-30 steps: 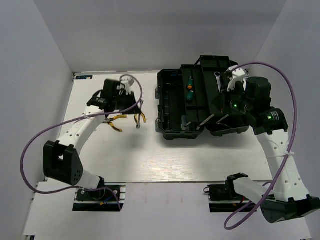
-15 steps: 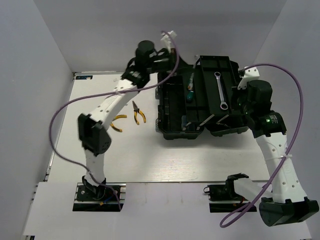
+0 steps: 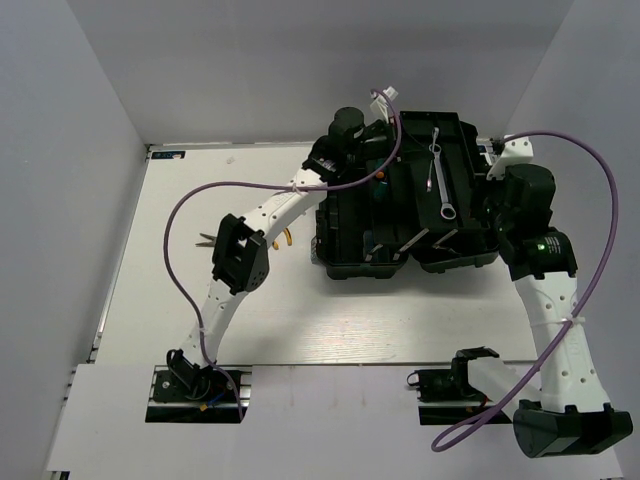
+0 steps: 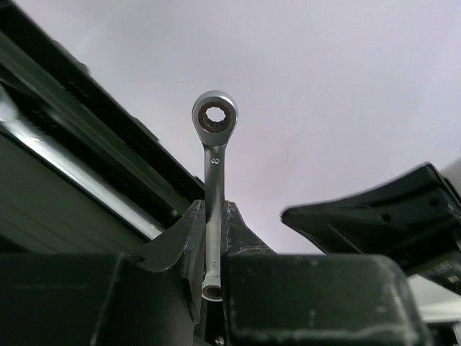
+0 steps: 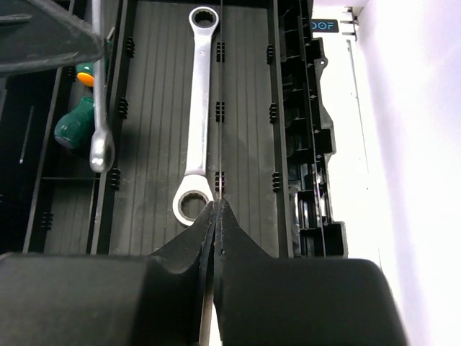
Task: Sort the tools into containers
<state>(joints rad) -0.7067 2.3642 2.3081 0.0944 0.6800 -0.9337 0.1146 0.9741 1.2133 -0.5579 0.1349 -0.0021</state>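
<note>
Item: small silver wrench (image 4: 214, 155), pinched in the left gripper (image 4: 214, 216) above the open black toolbox (image 3: 340, 262).

Detail: the left gripper's fingers (image 4: 189, 238) were clamped on the shank of the small silver wrench, whose ring end pointed away from the wrist. In the right wrist view the wrench hung over the wall between two tray compartments; contact with the tray could not be told. The long silver ratchet wrench (image 5: 198, 115) lay flat in the ribbed compartment at the right of the toolbox. A green-handled screwdriver (image 5: 74, 128) lay in the compartment to its left. The right gripper (image 5: 216, 210) hovered over the near end of the ratchet wrench, fingers pressed together with nothing between them. Yellow-handled pliers (image 3: 287, 238) lay on the white table (image 3: 300, 320) left of the toolbox, partly hidden by the left arm.
</note>
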